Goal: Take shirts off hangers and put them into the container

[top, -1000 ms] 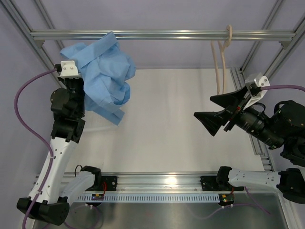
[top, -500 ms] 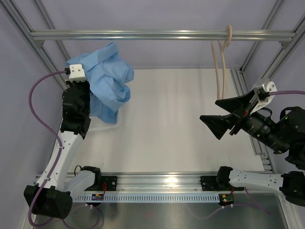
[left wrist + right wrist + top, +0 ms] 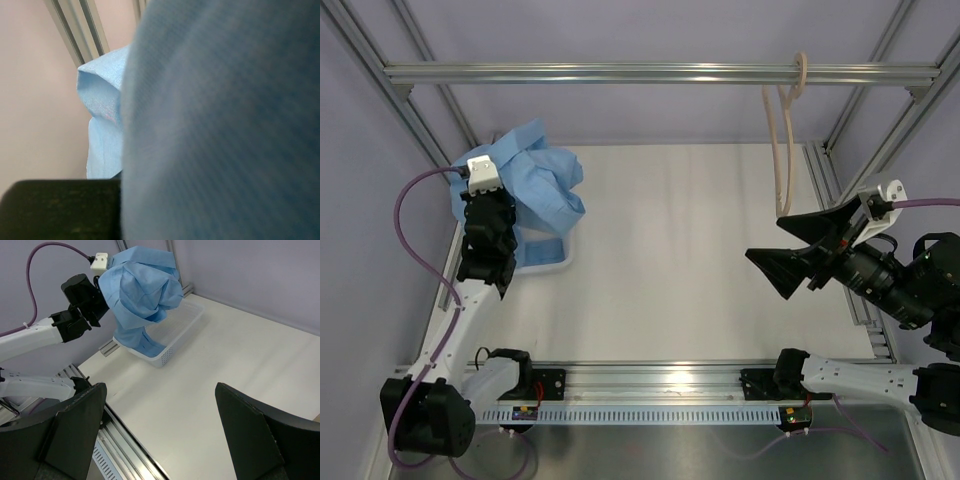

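My left gripper (image 3: pixel 101 299) is clenched on a bunched fold of the light blue shirt (image 3: pixel 142 285) and holds it above the clear plastic bin (image 3: pixel 186 322) at the far left of the table (image 3: pixel 670 250). The cloth buries the fingers themselves, and my left wrist camera sees little but blue weave. One loose length of fabric hangs down into the near end of the bin; the rest balloons above the rim. The cream hanger (image 3: pixel 783 130) hangs bare from the frame bar (image 3: pixel 620 72), well apart on the right. My right gripper (image 3: pixel 767 237) waits over the right side of the table, jaws spread wide and holding nothing.

The shirt looks thin, limp and light. It should fold wherever it is unsupported and put no real load on the arm. It is much bigger than the bin, so I expect sleeves and tail to spill over the rim once it is let go. A pinch through several gathered layers, as at the collar or a thick fold, seems the surest hold. A single layer would likely slide or stretch. Any stray cloth may need gathering at its edge and tucking inward.
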